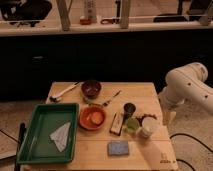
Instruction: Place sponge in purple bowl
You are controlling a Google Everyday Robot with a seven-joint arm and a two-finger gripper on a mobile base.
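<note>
The sponge (118,148) is seen lying flat near the bench's (140,92) near edge, well apart from the purple bowl (91,88) at the far side, while the claw (168,116) is held off the bench's right edge, its state not discernible.

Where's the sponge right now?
Camera view: the sponge lies near the table's front edge, right of centre, in front of the tan-and-black block; the gripper hangs by the table's right edge.
</note>
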